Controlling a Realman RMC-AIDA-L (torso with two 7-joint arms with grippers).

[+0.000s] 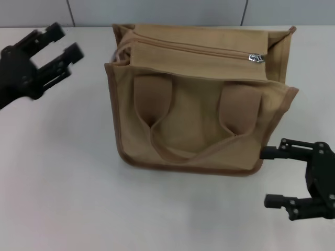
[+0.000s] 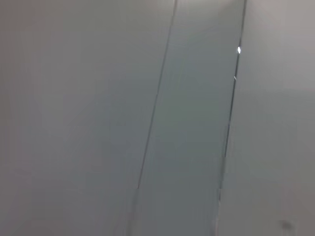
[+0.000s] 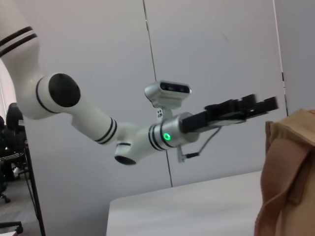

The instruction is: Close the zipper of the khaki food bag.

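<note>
The khaki food bag (image 1: 199,112) stands upright in the middle of the white table, its brown strap handle (image 1: 193,151) hanging down the front face. Across its top panel runs the zipper (image 1: 193,48), with the silver pull tab (image 1: 256,57) at the right end. My left gripper (image 1: 65,42) hovers open to the left of the bag's top, apart from it. My right gripper (image 1: 268,177) is open beside the bag's lower right corner, one fingertip close to the fabric. The right wrist view shows the bag's edge (image 3: 288,172) and the raised left gripper (image 3: 263,105).
The white table (image 1: 63,178) stretches in front of and to the left of the bag. A grey panelled wall (image 2: 197,123) stands behind; the left wrist view shows nothing else.
</note>
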